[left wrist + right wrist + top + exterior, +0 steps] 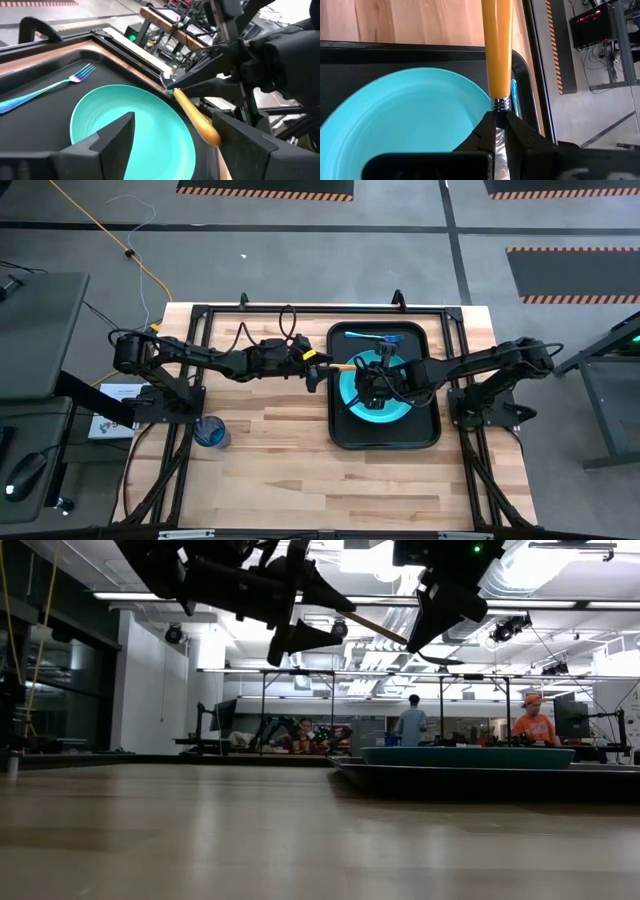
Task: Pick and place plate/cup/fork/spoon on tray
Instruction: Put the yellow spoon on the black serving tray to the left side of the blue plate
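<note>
The turquoise plate [378, 408] lies on the black tray [345, 435] at the table's right. A shiny blue fork [372, 335] lies flat on the tray's far part. My right gripper [500, 125] is above the plate, shut on an orange-handled spoon [341, 365]; its head is hidden. My left gripper [175, 145] is open at the tray's left rim. The handle's free end [210, 134] lies between its fingers, close to one finger [240, 142]. The dark-blue cup [210, 432] stands upright on the table at the near left. My right gripper pinches the spoon's metal neck [500, 106], just past the orange handle, between its two fingers. The fingers come from the table's right and slant down across the spoon. The spoon is clear of the plate, handle toward the table's left. Whether my left gripper touches the handle, I cannot tell.
Bare wooden table spreads over the near and left parts [280, 460]. A black frame [300, 308] runs along the table's edges. People stand in the room beyond the table [530, 720].
</note>
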Robot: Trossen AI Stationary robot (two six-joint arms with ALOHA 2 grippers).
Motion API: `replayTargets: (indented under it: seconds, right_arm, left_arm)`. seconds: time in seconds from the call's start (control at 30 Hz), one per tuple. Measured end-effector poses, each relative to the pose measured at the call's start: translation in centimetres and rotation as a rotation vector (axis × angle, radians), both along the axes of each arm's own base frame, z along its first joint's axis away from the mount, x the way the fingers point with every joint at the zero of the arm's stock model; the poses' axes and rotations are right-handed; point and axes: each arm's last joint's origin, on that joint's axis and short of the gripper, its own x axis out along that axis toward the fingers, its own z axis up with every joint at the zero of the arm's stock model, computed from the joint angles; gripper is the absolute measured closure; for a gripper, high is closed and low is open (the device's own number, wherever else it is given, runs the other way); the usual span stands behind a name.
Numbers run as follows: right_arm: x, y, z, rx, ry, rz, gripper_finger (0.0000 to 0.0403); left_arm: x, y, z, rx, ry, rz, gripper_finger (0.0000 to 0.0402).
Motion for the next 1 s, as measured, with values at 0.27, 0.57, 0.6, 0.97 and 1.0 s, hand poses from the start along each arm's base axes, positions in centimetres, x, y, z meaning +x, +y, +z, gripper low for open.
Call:
replayTargets:
  seconds: [0.27,0.57,0.6,0.97,1.0]
  right_arm:
    - [0.01,-0.02,-0.01,-0.003,0.0,-0.002,0.0401]
    - [0.05,-0.02,0.02,-0.005,-0.006,-0.004,0.0401]
    - [0.06,-0.03,0.03,-0.005,-0.007,-0.004,0.0401]
    - [0.11,0.0,0.02,0.005,-0.016,-0.007,0.0371]
    - [0.12,-0.01,0.05,0.008,-0.025,-0.015,0.0359]
  left_arm:
    - [-0.01,0.02,-0.03,-0.001,0.003,0.016,0.0233]
    - [-0.03,0.14,-0.04,0.007,0.005,0.021,0.0323]
    - [-0.04,0.14,-0.05,0.007,0.007,0.021,0.033]
    - [-0.09,0.22,-0.04,0.057,0.02,0.013,0.0362]
    - [-0.13,0.31,-0.07,0.064,0.028,0.013,0.0363]
